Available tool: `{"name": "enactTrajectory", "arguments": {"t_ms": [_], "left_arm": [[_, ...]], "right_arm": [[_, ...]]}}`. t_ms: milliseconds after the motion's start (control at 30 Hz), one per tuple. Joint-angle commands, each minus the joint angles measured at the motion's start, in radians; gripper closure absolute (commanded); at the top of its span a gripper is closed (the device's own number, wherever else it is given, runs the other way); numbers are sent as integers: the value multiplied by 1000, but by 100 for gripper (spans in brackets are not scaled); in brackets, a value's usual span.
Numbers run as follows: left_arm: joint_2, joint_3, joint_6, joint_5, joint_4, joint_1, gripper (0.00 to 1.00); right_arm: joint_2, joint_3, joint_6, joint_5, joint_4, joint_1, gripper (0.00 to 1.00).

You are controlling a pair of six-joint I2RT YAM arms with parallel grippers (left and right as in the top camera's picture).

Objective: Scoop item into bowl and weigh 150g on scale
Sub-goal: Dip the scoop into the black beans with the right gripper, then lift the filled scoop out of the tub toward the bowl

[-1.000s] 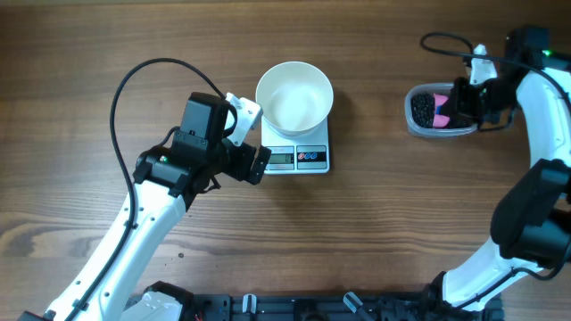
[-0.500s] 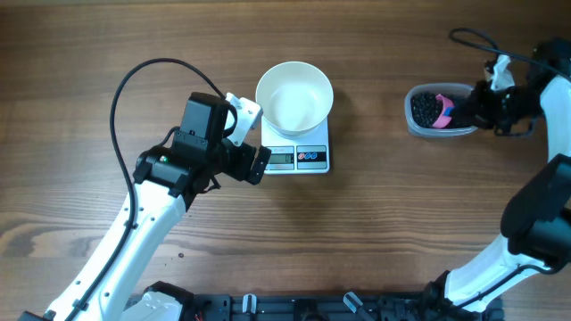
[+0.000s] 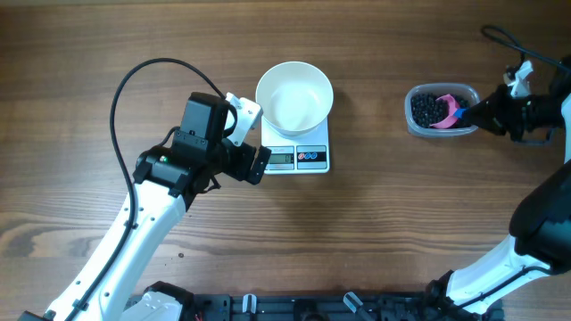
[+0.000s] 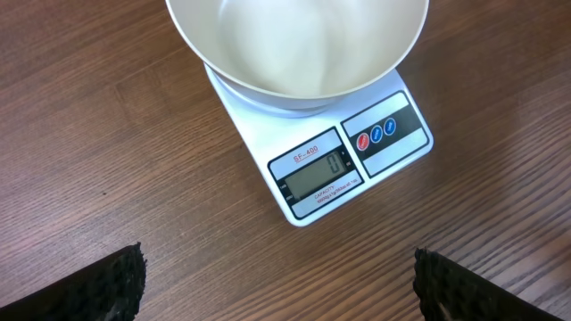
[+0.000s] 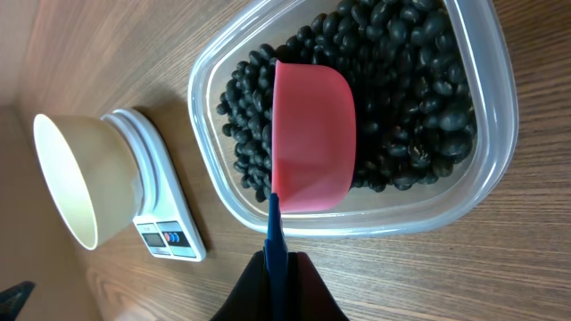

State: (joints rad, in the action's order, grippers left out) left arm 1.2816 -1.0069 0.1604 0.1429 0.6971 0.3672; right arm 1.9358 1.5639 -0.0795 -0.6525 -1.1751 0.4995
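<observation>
Overhead, left pincer (image 3: 252,137) spread by scale (image 3: 303,159), right pincer (image 3: 483,113) pinching scoop (image 3: 449,116) among beads (image 3: 426,109), clear tub (image 3: 412,124).

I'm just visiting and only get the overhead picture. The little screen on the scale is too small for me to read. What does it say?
Observer: In the left wrist view the scale shows a single 0 on its display.
Operator: And that pink thing in the tub on the right?
Observer: It's a pink scoop on a thin blue handle. The right gripper is shut on that handle.
Operator: Has it got anything in it?
Observer: In the right wrist view the pink face that shows is bare. The black beads lie around it inside the clear tub.
</observation>
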Motion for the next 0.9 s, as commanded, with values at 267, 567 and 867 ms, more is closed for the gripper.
{"name": "enactTrajectory", "arguments": {"t_ms": [267, 567, 867], "left_arm": [[-12, 6, 13, -6, 0, -6, 0], [-12, 6, 13, -6, 0, -6, 0], [-12, 6, 13, -6, 0, -6, 0]], "right_arm": [[20, -4, -53, -111, -28, 74, 96], [19, -3, -170, -182, -76, 104, 96], [19, -2, -213, -289, -92, 104, 96]]}}
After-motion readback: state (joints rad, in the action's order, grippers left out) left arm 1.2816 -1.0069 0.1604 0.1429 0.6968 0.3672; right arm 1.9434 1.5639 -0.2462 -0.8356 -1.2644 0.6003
